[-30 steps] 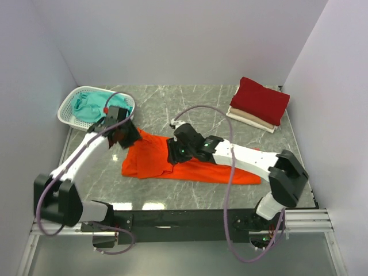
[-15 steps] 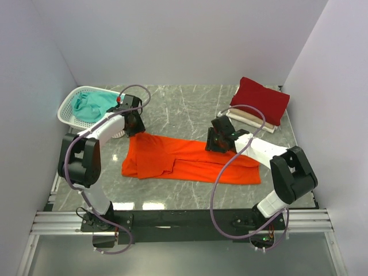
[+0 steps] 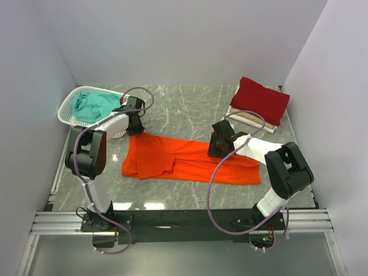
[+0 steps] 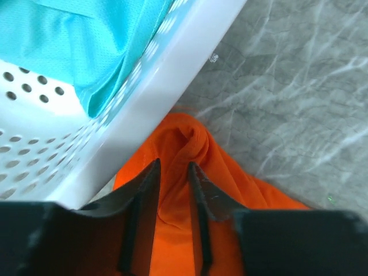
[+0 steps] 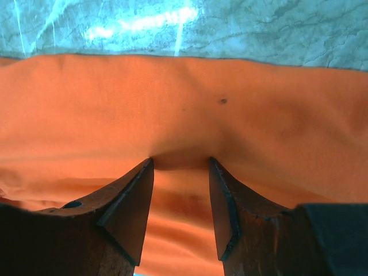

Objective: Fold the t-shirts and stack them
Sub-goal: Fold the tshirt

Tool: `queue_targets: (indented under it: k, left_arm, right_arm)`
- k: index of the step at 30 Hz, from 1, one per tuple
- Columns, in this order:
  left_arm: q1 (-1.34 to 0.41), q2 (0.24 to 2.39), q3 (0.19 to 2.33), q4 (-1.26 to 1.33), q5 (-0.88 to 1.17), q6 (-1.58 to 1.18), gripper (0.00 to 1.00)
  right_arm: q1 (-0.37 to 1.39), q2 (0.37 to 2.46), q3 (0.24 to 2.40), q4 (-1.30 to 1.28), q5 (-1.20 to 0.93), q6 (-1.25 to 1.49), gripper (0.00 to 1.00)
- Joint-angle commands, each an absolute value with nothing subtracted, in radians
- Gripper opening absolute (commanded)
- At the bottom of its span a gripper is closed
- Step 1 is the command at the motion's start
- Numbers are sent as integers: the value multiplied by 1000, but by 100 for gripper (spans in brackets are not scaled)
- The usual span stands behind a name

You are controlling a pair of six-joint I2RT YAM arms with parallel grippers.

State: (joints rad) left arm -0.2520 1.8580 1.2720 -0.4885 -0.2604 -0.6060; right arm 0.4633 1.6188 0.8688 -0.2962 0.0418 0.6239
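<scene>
Near the far-left corner of the grey marble-patterned surface, the left gripper points down at the far-left corner of the bright orange cloth t-shirt. Its two dark fingers stand only a narrow gap apart, one on each side of a raised ridge of orange cloth. The cloth fills the gap, but I cannot tell whether the fingers have clamped it. Just beside this gripper, on its left, the orange corner lies against the foot of the white plastic lattice basket, which sits in the far-left corner of the surface. A crumpled teal cloth t-shirt lies inside the basket, reaching up to its rim on the side near the gripper. Toward the middle of the surface, the right gripper comes down well inside the far edge of the same orange t-shirt, right of its middle. Its fingers are moderately apart, with both tips set on the cloth and a small pucker of orange drawn up between them, and they are not closed on anything. Bare surface shows just beyond that far edge. The orange t-shirt lies as a long band across the middle of the surface from left to right, with extra folds bunched at its left end and a flatter right end. At the far-right corner, well apart from both grippers, a folded dark red cloth t-shirt rests on top of a folded cream-white cloth t-shirt, whose edges show along the near and left sides of the stack.
</scene>
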Motion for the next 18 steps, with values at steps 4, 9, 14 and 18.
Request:
queue_targets:
  k: [4, 9, 14, 18]
  left_arm:
    - [-250, 1868, 1298, -420, -284, -571, 20]
    - [-250, 1901, 1325, -413, -265, -563, 9]
    - [-250, 1917, 1353, -400, -236, -560, 2]
    - [-250, 1914, 1342, -417, -258, -564, 1]
  right_arm:
    - [437, 1678, 862, -348, 83, 675, 50]
    - [402, 1671, 853, -371, 100, 678, 50]
    - [382, 1660, 844, -373, 81, 695, 50]
    - [380, 1654, 842, -379, 80, 701, 51]
